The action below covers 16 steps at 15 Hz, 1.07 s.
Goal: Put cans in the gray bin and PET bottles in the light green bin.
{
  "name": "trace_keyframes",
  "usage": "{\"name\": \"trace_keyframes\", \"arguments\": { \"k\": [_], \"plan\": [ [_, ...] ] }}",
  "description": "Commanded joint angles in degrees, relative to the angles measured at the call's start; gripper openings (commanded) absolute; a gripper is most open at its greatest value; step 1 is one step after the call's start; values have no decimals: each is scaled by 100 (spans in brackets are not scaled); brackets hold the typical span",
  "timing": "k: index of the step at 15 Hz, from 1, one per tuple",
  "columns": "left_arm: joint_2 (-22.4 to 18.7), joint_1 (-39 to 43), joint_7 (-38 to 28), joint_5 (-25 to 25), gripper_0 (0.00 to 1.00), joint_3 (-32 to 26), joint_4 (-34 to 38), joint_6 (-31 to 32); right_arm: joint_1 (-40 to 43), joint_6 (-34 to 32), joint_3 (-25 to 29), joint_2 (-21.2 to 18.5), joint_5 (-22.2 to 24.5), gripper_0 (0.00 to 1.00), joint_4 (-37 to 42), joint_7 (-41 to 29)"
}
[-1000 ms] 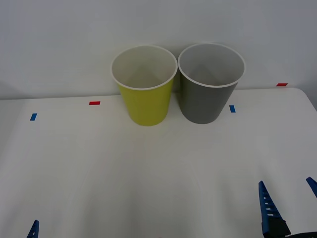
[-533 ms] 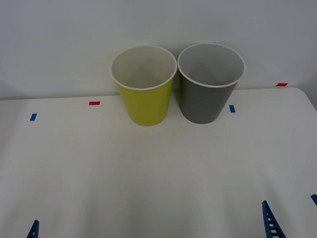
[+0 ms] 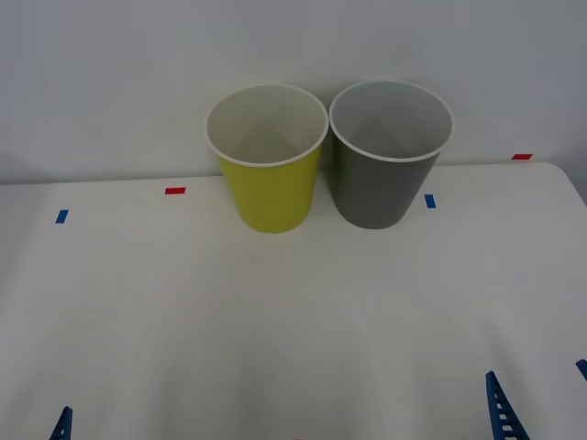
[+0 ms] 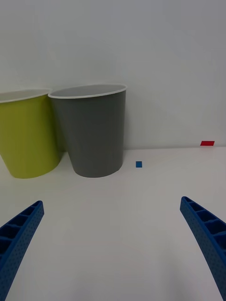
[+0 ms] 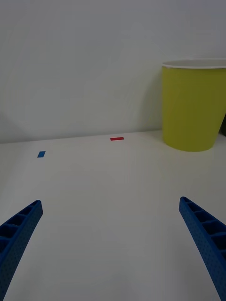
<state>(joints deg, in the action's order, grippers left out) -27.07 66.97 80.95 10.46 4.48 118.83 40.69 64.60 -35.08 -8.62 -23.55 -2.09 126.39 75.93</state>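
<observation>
The right gripper point(image 4: 113, 244) sits raised over the near right part of the white table point(image 3: 275, 321), its blue ribbed fingers spread wide apart with nothing between them, and the left gripper point(image 5: 110, 244) is parked the same way at the near left, fingers wide apart and holding nothing. At the far edge against the wall the light green bin point(image 3: 268, 165) and the gray bin point(image 3: 387, 160) stand upright side by side, rims almost touching, the green one to the left. No writing can be read on either bin; small blue tape marks point(image 3: 430, 201) and a red tape mark point(image 3: 174, 191) lie flat on the table near them, and nothing stands between the grippers and the bins.
</observation>
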Motion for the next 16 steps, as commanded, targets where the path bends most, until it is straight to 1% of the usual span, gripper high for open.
{"name": "trace_keyframes", "arguments": {
  "k": [1, 16],
  "plan": [
    [0, 0, 0, 0, 100, 0, 0, 0, 0, 1, 1, -1, -2, 100, -1, 0],
    [0, 0, 0, 0, 100, 0, 0, 0, 0, 1, 1, -1, -2, 100, -1, 0]
  ]
}}
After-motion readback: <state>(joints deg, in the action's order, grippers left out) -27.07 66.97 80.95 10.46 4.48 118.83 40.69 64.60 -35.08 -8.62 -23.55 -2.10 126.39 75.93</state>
